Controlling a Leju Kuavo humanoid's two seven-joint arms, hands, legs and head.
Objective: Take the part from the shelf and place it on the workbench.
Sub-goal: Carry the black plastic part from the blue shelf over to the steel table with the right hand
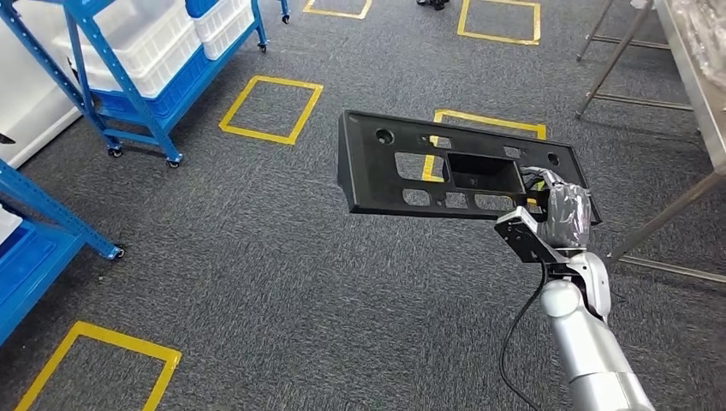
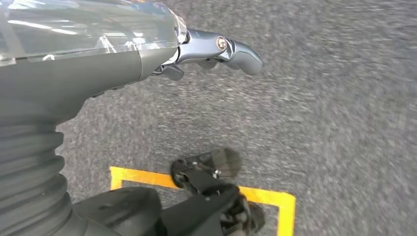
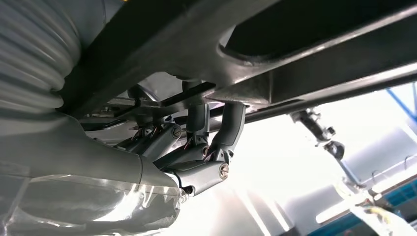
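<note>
The blue shelf [image 1: 137, 77] at ten o'clock is already left behind, so the picking looks done. The part [image 1: 445, 171], a flat black panel with several cut-outs, hangs above the carpet, gripped at its right end by the right hand [image 1: 561, 205]. The metal desk [image 1: 698, 94] at two o'clock waits; placing remains. The left hand [image 2: 216, 49] hangs with nothing in it, fingers loosely apart.

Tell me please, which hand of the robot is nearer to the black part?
Right. The right hand holds the black part at its near right end, fingers hooked under it. The left hand hangs over the carpet, apart from the part.
</note>
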